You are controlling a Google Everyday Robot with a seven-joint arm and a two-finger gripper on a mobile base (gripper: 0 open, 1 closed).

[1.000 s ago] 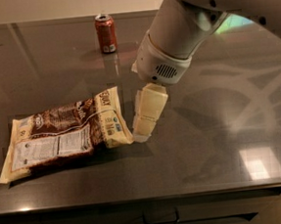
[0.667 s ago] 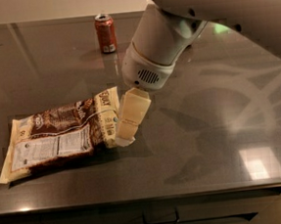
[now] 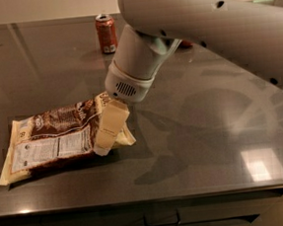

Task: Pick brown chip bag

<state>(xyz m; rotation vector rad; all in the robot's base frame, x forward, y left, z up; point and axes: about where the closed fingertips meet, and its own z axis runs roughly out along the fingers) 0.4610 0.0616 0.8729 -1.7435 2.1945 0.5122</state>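
Observation:
The brown chip bag (image 3: 52,140) lies flat on the dark grey table (image 3: 208,144) at the front left. It is dark brown with cream ends, and its white nutrition label faces up. My gripper (image 3: 106,144) hangs cream-coloured from the grey wrist (image 3: 129,84). It points down and to the left and rests over the bag's right end, at or just above its surface. The arm hides part of that end of the bag.
A red soda can (image 3: 106,34) stands upright at the back of the table, well behind the bag. A small red object (image 3: 186,44) peeks out behind my arm. The table's front edge runs along the bottom of the view.
My arm has swung left and towards the front. The gripper has moved from beside the bag's right edge to over its right end. The bag and can have not moved.

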